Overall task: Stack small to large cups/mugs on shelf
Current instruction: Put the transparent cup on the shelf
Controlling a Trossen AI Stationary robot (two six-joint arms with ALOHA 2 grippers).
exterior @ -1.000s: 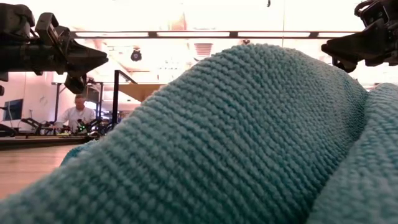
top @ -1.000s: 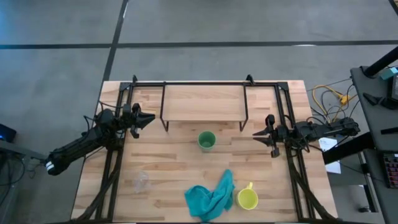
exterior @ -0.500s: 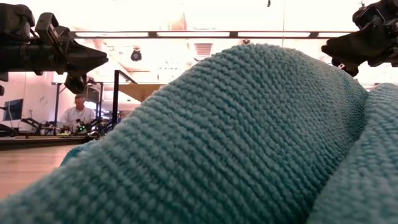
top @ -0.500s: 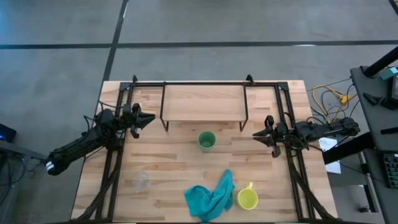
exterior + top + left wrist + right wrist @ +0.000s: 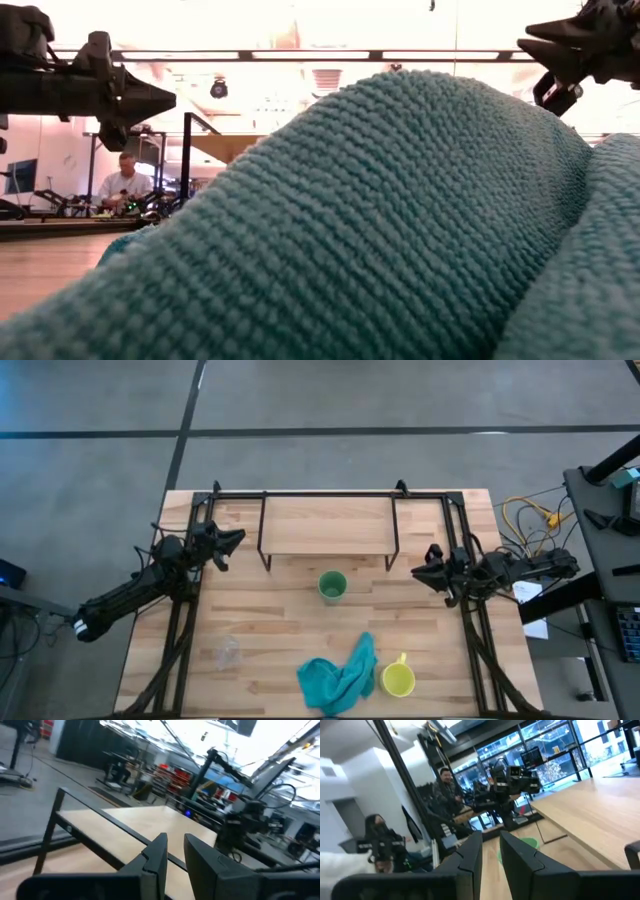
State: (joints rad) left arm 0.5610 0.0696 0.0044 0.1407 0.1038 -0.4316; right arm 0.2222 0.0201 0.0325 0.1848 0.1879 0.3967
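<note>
The green cup (image 5: 332,586) stands upright on the table in front of the shelf (image 5: 328,525); the right wrist view also catches the cup (image 5: 530,842). The yellow mug (image 5: 398,680) stands near the table's near edge, beside the teal cloth (image 5: 340,675). The clear glass cup (image 5: 228,652) stands at the near left. My left gripper (image 5: 240,538) hovers slightly open at the shelf's left end, in the air. My right gripper (image 5: 415,570) hovers slightly open to the right of the green cup. Neither holds anything.
The teal cloth (image 5: 400,220) fills most of the low view and hides the cups there. A black metal frame (image 5: 330,493) runs around the table's far and side edges. People sit in the room beyond (image 5: 445,785). Bare wood lies between the cups.
My right gripper has risen a little. My left gripper has turned about its axis and shifted a little toward the far edge. The cups, the mug and the cloth have stayed put.
</note>
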